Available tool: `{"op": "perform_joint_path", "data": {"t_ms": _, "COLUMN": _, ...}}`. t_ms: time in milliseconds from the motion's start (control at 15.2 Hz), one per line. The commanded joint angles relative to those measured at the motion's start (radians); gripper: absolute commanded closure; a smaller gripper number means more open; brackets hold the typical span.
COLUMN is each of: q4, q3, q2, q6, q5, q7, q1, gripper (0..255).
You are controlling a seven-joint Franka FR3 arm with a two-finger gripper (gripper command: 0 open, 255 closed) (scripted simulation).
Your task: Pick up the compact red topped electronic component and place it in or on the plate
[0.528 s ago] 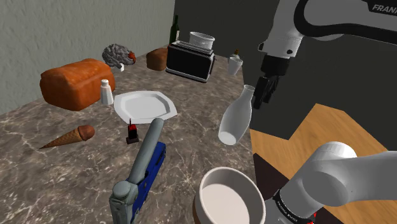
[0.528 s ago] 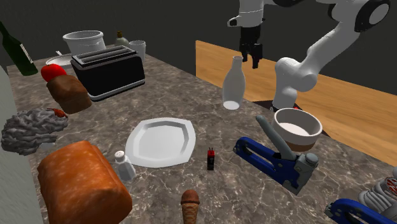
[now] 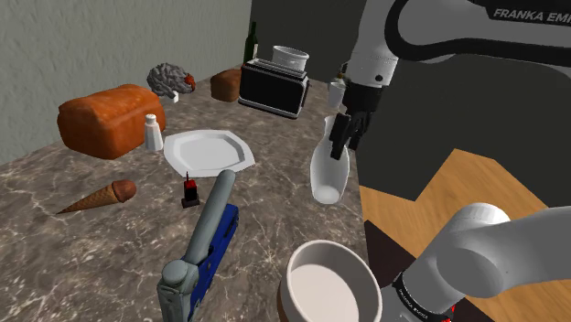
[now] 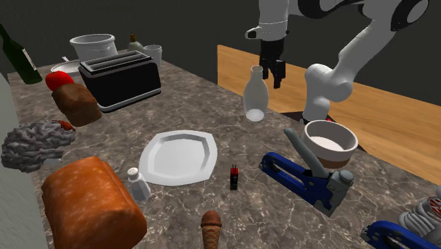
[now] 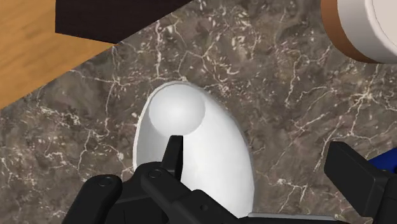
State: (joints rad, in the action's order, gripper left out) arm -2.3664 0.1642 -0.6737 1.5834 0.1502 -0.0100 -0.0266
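The tiny dark block with a red top (image 3: 189, 192) and a thin pin sticking up is parked mid-counter (image 3: 274, 229), just off the white angular plate (image 3: 209, 151), near the blue stapler (image 3: 206, 238). Brown veined marble is seen underneath. The gripper (image 3: 341, 139) is closed on the smooth white bottle (image 3: 328, 174).

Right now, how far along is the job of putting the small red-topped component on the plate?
Nothing looks done yet: the red-topped component stands on the marble counter beside the white plate, not on it. In hand: the gripper is closed on the white bottle, away from the component. Left: reach the component, grasp it, lift it and set it on the plate.
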Motion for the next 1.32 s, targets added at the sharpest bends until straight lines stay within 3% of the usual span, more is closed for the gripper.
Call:
{"op": "perform_joint_path", "data": {"t_ms": 0, "q4": 0.011, "q3": 0.041, "q2": 0.056, "q6": 0.051, "q5": 0.021, "q7": -0.037, "q1": -0.011, "gripper": 0}}
{"op": "perform_joint_path", "data": {"t_ms": 660, "q4": 0.176, "q3": 0.212, "q2": 0.367, "q6": 0.252, "q5": 0.019, "q7": -0.213, "q1": -0.032, "gripper": 0}}
{"op": "perform_joint_path", "data": {"t_ms": 1254, "q4": 0.430, "q3": 0.328, "q2": 0.706, "q6": 0.352, "q5": -0.128, "q7": -0.415, "q1": -0.066, "gripper": 0}}
